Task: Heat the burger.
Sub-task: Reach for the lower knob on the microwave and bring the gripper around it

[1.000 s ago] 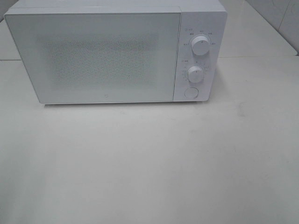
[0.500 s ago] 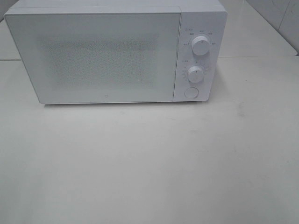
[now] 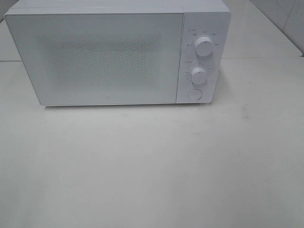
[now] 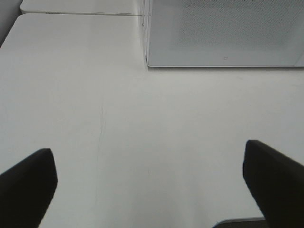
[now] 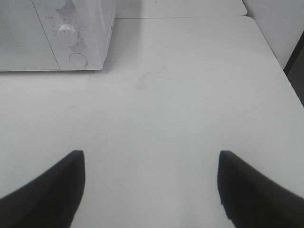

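The burger is out of view in every frame. A white microwave [image 3: 118,52] stands at the back of the white table [image 3: 152,166] with its door [image 3: 95,57] shut; it also shows in the left wrist view as the microwave [image 4: 223,33] and in the right wrist view as the microwave [image 5: 57,33]. Two round knobs [image 3: 203,46] and a round button [image 3: 194,94] sit on its right panel. My left gripper [image 4: 149,183] is open over bare table, well in front of the door. My right gripper [image 5: 149,183] is open too, in front of the control panel side. Neither arm appears in the exterior high view.
A seam between two tabletops [image 3: 266,58] runs behind the microwave's right side. The table's right edge [image 5: 275,47] drops off beside a wall. A faint scratch [image 4: 101,123] and a small stain [image 5: 140,85] mark the surface.
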Robot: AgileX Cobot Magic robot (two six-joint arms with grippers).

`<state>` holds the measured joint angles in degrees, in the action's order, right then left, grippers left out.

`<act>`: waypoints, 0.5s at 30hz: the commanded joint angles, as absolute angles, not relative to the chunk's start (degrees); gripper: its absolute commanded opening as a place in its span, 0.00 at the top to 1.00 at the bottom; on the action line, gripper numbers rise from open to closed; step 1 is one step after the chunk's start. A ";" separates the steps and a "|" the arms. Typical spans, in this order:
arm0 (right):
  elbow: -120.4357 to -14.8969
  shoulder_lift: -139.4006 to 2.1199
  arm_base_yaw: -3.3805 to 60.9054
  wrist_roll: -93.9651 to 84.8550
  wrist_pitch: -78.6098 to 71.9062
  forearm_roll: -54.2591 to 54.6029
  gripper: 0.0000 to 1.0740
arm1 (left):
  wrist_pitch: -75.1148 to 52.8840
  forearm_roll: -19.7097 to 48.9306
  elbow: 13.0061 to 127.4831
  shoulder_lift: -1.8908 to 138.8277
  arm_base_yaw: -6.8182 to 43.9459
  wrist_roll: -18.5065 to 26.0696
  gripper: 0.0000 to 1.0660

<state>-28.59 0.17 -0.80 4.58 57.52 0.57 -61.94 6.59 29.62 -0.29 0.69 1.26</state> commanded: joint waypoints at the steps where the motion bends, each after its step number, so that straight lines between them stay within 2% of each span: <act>1: -28.53 1.72 -0.97 4.18 57.12 0.74 0.30 | -61.31 6.47 29.56 -1.26 0.57 1.38 0.06; 15: -28.53 1.72 -0.97 4.18 57.12 0.74 0.30 | -61.31 6.47 29.56 -1.26 0.57 1.38 0.06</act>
<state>-28.59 0.17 -0.80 4.58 57.52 0.57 -61.94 6.53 29.62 -0.29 0.69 1.26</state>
